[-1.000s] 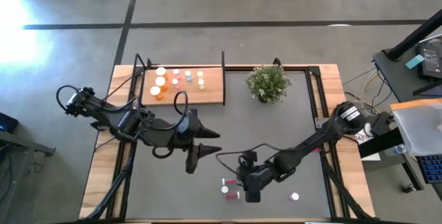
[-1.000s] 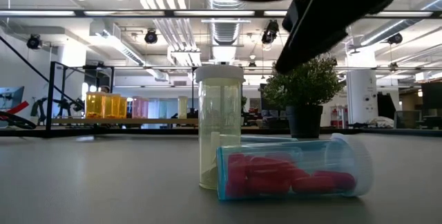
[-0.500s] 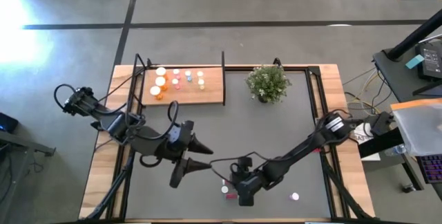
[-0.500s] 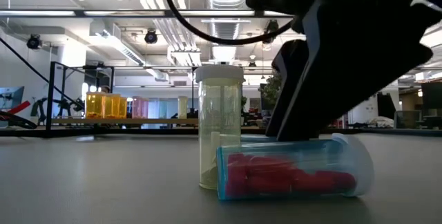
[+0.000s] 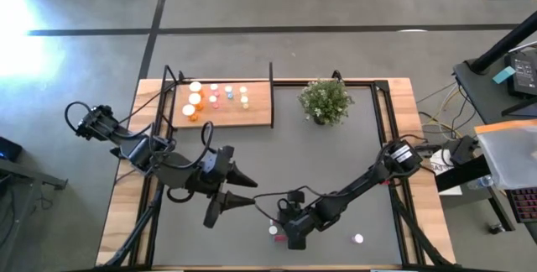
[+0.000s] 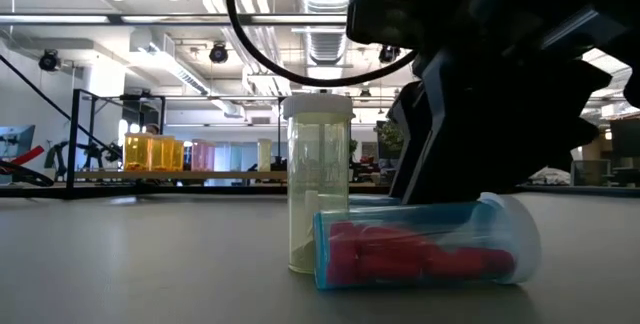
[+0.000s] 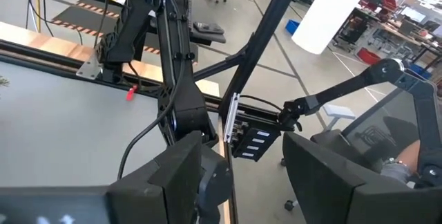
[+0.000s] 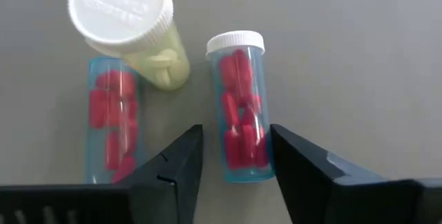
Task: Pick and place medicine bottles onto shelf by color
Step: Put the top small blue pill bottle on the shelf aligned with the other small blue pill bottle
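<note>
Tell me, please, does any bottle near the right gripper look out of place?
Yes. Two red-pill bottles lie on their sides on the mat, while the yellow bottle between them stands upright. The right gripper straddles one fallen bottle.

Standing on a polished grey concrete floor (image 5: pixel 336 3) crossed by dark seam lines. Catching a bright glare (image 5: pixel 21 20) at one side. Showing an open ceiling with white ducts (image 6: pixel 245 34), pipes and hanging spotlights (image 6: pixel 218 54) in the low view. Holding a white round column (image 6: pixel 520 134) and cluttered workbenches (image 7: pixel 387 10) farther off, with a desk (image 5: pixel 508 70) of equipment just beside the table.
</note>
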